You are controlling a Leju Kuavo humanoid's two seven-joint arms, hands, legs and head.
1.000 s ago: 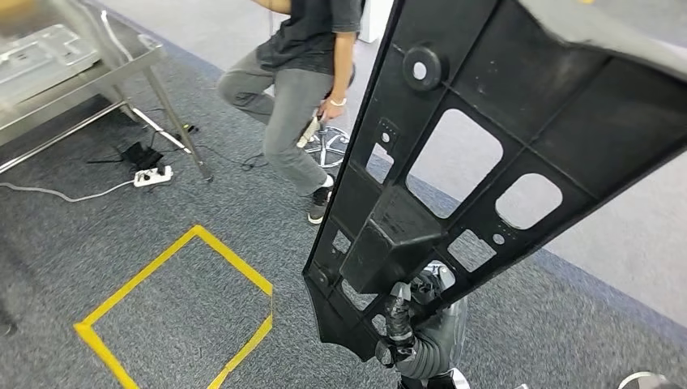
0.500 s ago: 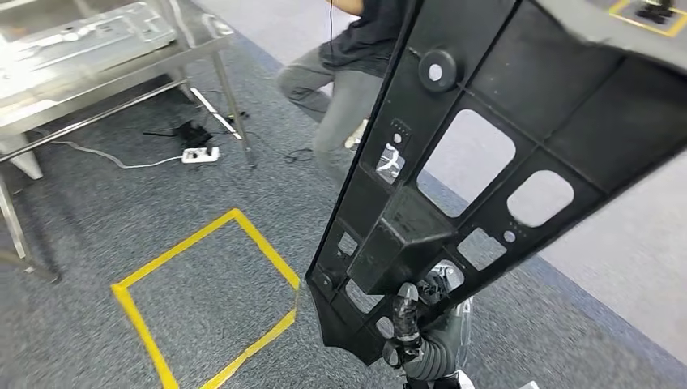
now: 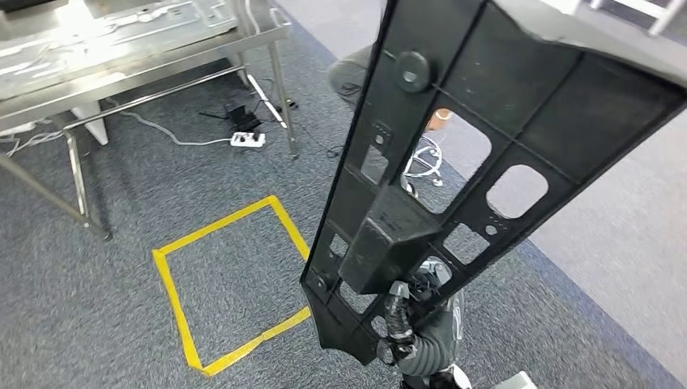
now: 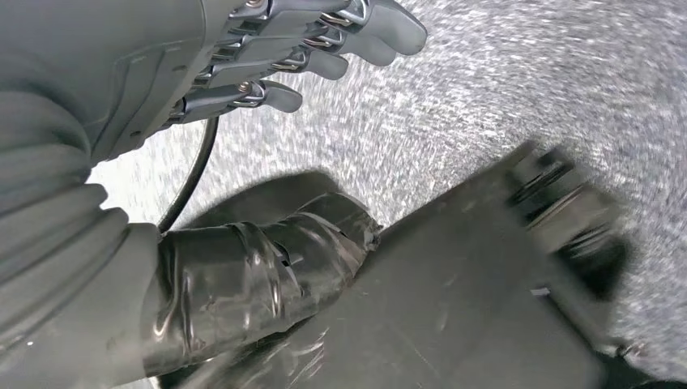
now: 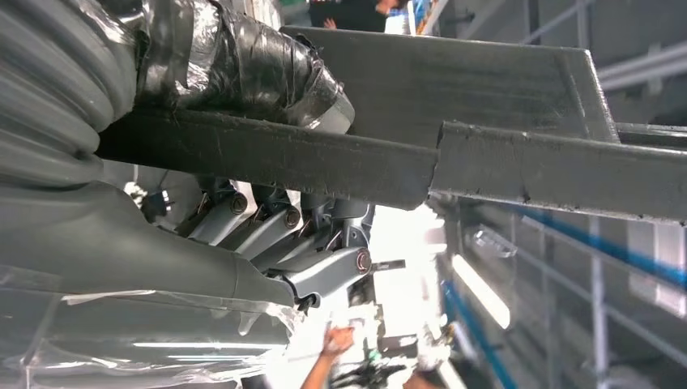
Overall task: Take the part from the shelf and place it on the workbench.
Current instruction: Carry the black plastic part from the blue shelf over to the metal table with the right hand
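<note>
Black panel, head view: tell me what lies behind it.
Through the cutouts of the black panel show grey carpet, paler floor, a chair base and the right hand gripping its lower end. Everything behind the solid plastic is covered.

The head view is bright, and light from above makes white glare on the steel workbench (image 3: 146, 49) — its top looks washed out. The big black part (image 3: 454, 170) stays dark and a bit soft. In the left wrist view the carpet (image 4: 518, 105) is smeared with blur. The right wrist view has a white burnt-out patch (image 5: 397, 243) — the far background is fuzzy.
</note>
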